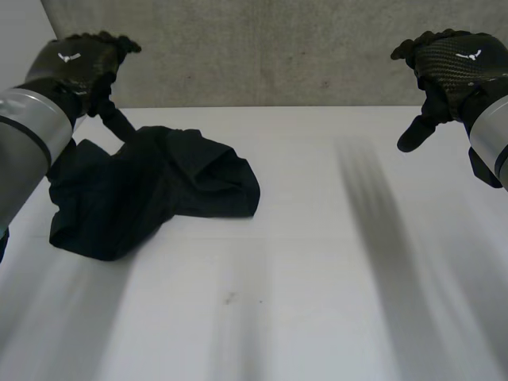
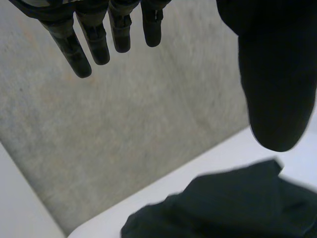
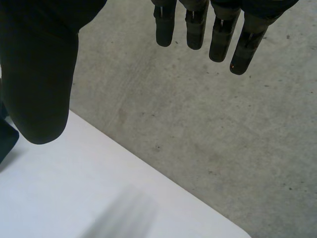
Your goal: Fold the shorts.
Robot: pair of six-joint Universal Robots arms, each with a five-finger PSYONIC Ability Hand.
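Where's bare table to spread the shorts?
The table is bare from the shorts across to below the right hand, and along the near edge. Crowded only at the left, where the left hand hangs over the bunched shorts.

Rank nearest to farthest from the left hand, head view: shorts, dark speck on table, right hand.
1. shorts: crumpled right by the left hand, left side of the table.
2. dark speck: mid-table, toward the near edge.
3. right hand: raised, far right.

Left hand (image 1: 75, 63), upper left, and right hand (image 1: 456, 63), upper right — black, woven-textured, each with a white emblem — end grey arms (image 1: 24, 135).
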